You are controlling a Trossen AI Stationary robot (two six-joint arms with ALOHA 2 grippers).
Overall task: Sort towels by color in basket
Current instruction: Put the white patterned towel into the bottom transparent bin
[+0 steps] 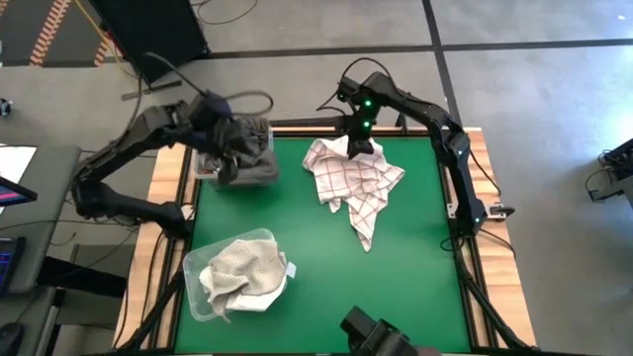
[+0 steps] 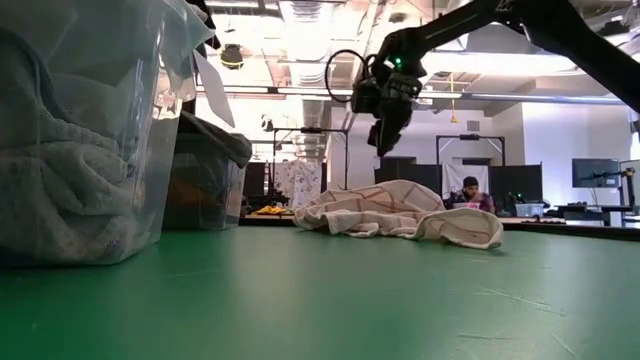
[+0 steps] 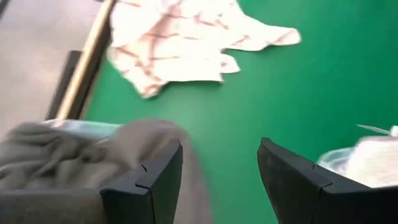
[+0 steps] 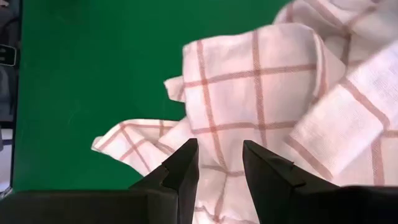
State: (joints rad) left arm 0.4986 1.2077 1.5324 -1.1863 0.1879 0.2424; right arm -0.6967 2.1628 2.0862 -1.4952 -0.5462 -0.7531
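A white towel checked with thin reddish lines lies crumpled on the green table, toward its far right. My right gripper hangs open above the towel's far edge and, in the low view, my right gripper is clear of the checked towel. My left gripper is open with nothing between its fingers. It hovers over a clear bin at the far left, which holds a dark grey towel. A cream towel fills a second clear bin at the near left.
The table has a raised wooden border. The two bins stand along its left side, and in the low view the near bin blocks the left. Green cloth lies bare in the middle and near right. A person sits far off in the room.
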